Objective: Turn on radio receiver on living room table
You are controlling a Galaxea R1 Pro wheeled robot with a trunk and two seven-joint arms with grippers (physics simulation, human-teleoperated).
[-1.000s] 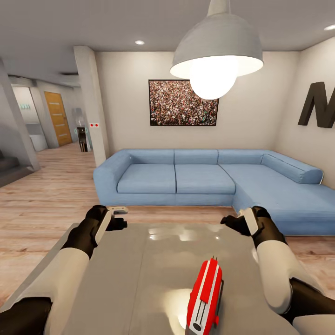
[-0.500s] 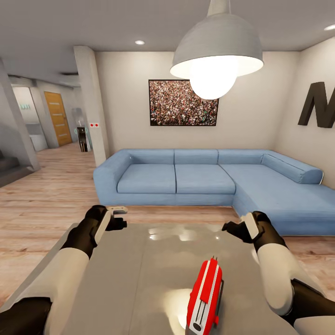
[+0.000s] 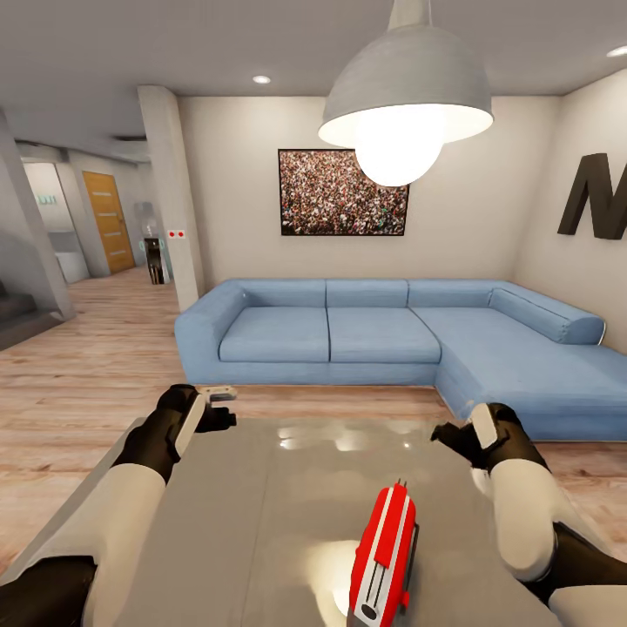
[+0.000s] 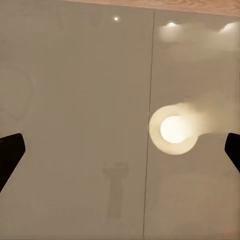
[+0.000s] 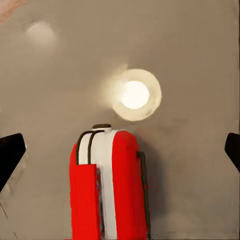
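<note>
The red radio receiver [image 3: 383,557] with a white stripe down its middle lies on the glossy grey table [image 3: 261,514], near its front and right of centre. My right gripper [image 3: 466,434] hovers open above the table, beyond the radio and to its right. In the right wrist view the radio [image 5: 110,185] sits below the camera, between the wide-apart dark fingertips [image 5: 10,152], untouched. My left gripper [image 3: 216,407] hangs open over the table's far left part. Its fingertips [image 4: 9,150] stand wide apart above the bare tabletop [image 4: 75,100].
This is the living room: a blue L-shaped sofa [image 3: 392,340] runs behind the table and along the right. A grey pendant lamp [image 3: 405,96] hangs overhead and glares on the tabletop. Light wood floor [image 3: 87,374] opens to the left past a column [image 3: 170,192].
My right gripper has drifted right and a little lower, nearer the radio's side. The left arm, radio and camera have barely moved.
</note>
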